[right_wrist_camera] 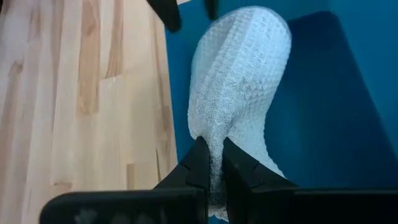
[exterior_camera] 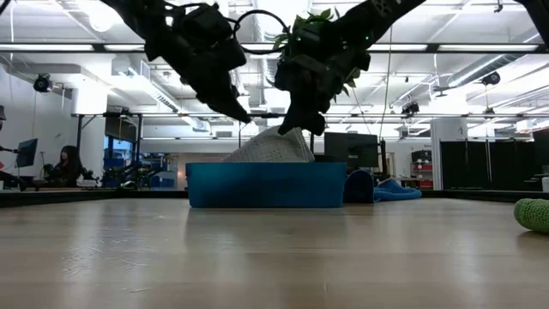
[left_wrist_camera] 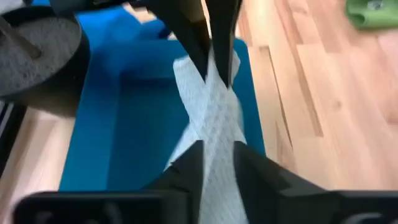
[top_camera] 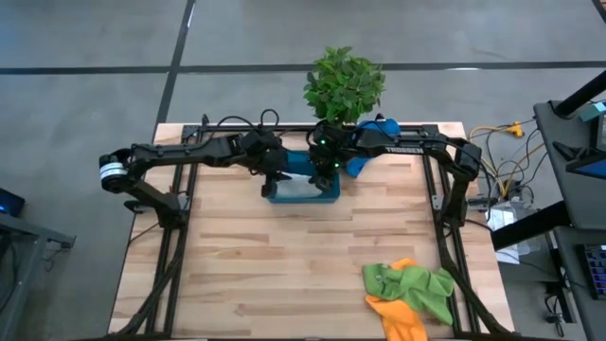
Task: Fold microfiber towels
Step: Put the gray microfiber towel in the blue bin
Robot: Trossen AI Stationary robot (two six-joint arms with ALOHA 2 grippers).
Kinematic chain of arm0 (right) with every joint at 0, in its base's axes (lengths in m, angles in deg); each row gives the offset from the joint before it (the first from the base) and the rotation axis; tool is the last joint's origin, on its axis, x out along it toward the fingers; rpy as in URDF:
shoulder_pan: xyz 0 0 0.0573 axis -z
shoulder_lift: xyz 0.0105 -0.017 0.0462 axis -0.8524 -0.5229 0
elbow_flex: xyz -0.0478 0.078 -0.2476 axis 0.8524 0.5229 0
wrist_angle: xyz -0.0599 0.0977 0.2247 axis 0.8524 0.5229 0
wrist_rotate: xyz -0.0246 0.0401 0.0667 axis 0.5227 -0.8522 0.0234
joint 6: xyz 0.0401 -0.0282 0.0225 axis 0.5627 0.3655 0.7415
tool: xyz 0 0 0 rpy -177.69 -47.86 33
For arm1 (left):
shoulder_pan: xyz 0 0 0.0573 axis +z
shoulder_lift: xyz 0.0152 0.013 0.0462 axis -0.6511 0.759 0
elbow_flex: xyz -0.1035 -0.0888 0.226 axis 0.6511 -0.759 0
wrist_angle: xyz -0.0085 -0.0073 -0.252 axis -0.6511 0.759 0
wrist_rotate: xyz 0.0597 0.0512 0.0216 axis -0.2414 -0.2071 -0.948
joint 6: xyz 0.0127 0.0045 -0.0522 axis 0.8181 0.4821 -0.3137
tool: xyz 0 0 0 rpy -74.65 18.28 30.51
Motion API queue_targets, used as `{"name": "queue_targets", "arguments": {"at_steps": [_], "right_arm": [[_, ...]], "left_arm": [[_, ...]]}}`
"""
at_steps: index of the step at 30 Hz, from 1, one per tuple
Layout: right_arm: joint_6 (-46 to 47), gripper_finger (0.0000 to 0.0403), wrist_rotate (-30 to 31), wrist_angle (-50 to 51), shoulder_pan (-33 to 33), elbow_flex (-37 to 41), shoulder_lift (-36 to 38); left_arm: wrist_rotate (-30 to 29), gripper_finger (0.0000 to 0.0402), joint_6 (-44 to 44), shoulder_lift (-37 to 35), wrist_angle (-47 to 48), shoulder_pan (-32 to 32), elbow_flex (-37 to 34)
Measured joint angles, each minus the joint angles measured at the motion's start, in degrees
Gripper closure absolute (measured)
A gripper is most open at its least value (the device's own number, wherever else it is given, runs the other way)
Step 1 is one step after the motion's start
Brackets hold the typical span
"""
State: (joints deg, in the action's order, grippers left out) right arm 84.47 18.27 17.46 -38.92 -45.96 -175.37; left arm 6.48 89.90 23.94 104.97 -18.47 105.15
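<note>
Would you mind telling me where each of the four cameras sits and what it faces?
High: overhead, looking down on the table, tray, both arms.
Low: at tabletop level, facing the tray; both arms enter from above.
Left wrist: looks past the left pincer, slightly open around the grey-white towel.
Right wrist: looks past the right pincer, pinching the same towel.
All share that towel.

blue towel (top_camera: 379,128): mostly behind right arm | orange towel (top_camera: 398,317): cut off at frame edge
</note>
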Motion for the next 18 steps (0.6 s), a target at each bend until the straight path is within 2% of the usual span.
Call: {"name": "queue_targets", "arguments": {"at_steps": [5,8,12,18], "right_arm": [[-3.15,0.039,0.1,0.02,-1.09,0.0,0.52],[-4.47,0.039,1.65,-0.05,-1.8,0.0,1.11],[-6.34,0.039,2.34,-0.07,-2.33,-0.09,1.42],[-6.91,0.039,2.9,0.48,-2.43,-1.2,1.45]], "left_arm": [[0.43,0.0227,-0.13,2.39,-1.76,0.02,0.55],[4.74,0.019,-0.56,4.18,-1.66,0.02,0.91],[6.18,0.0171,-1.64,6.7,-1.43,0.0,1.62],[6.2,0.017,-1.66,8.06,2.18,0.02,1.6]]}}
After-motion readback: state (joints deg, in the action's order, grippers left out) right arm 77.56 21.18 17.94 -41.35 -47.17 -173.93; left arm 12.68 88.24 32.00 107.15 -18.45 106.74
